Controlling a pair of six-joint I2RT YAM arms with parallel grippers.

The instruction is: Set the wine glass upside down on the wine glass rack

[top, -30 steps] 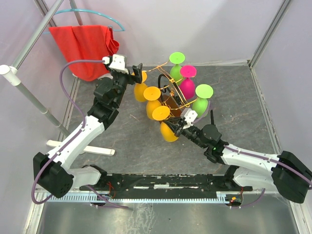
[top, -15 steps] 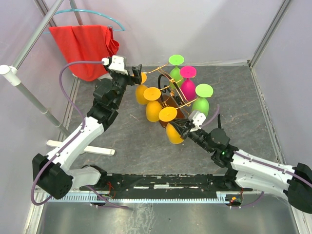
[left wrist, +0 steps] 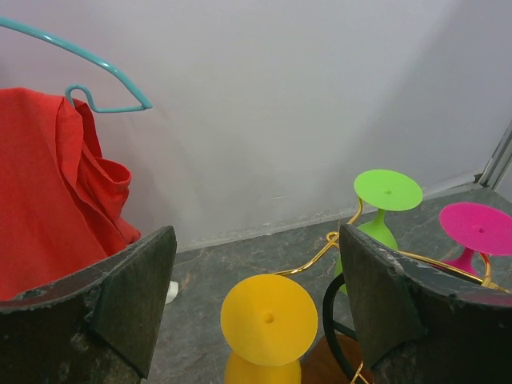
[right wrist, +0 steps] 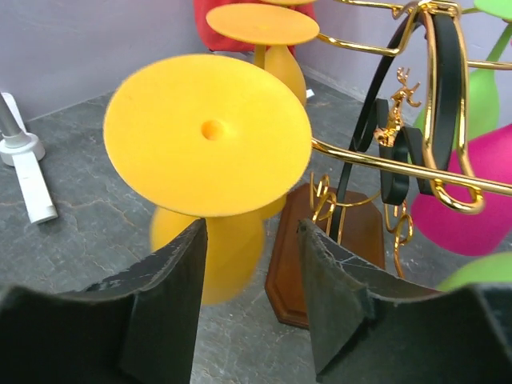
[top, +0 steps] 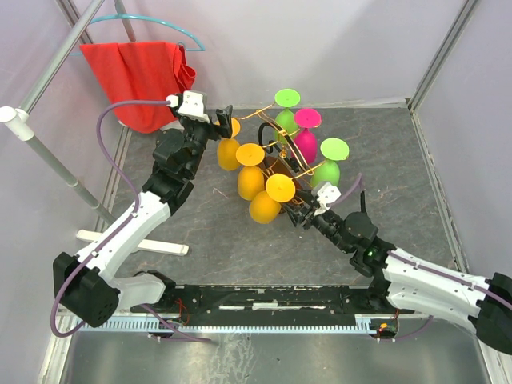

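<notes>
The wine glass (top: 266,206) is orange and hangs upside down, its round foot (right wrist: 208,132) resting over a gold arm of the wine glass rack (top: 282,154). Its bowl looks blurred in the right wrist view. My right gripper (top: 307,210) is open just right of it; the fingers (right wrist: 160,304) stand apart near the bowl, not touching it. The rack's brown wooden base (right wrist: 320,248) lies beyond. My left gripper (top: 226,120) is open at the rack's back left, above another orange glass (left wrist: 268,320), with nothing between its fingers.
Two more orange glasses (top: 250,172), two green (top: 332,164) and a pink one (top: 306,136) hang on the rack. A red cloth (top: 140,76) on a teal hanger and a white pole stand (top: 132,240) are at the left. Walls enclose the grey floor.
My right gripper has opened and let go of the orange glass, which now hangs from the rack arm and swung left. The right arm drew back slightly. The left arm has barely moved.
</notes>
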